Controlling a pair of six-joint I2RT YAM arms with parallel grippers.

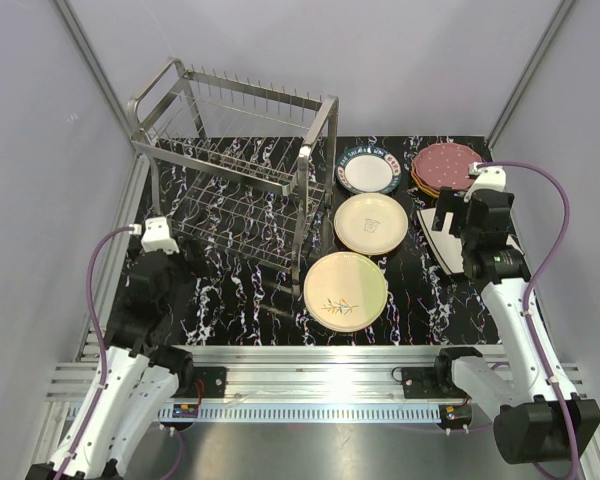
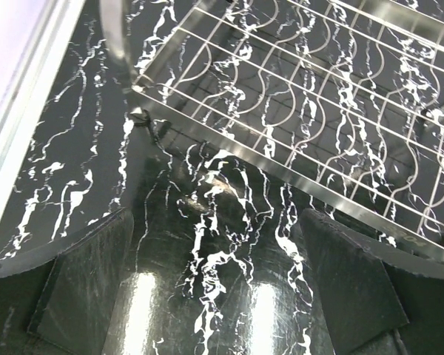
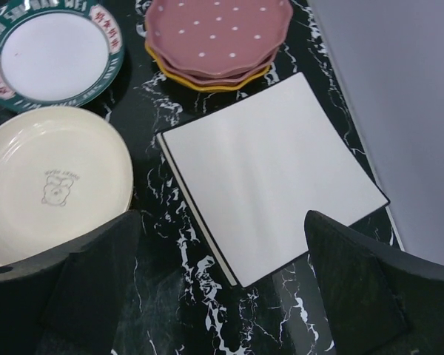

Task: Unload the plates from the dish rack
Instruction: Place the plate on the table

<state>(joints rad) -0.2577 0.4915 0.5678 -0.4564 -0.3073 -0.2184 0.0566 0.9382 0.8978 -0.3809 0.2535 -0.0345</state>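
Now both pincers stand apart, holding nothing. The left pincer (image 2: 218, 296) hangs over the black marbled worktop (image 2: 81, 170) at the lower left of the overhead view, just beside the dish rack (image 1: 240, 170) and its lower tier. The right pincer (image 3: 222, 288) hovers above the cream square plate (image 3: 270, 174) at the right. The other plates lie on the worktop right of the rack. A stack topped by a maroon dotted plate (image 3: 218, 33) sits at upper right. A green-rimmed white plate (image 1: 368, 171), a cream round plate (image 1: 370, 222) and a yellow-cream plate (image 1: 345, 290) run down the centre.
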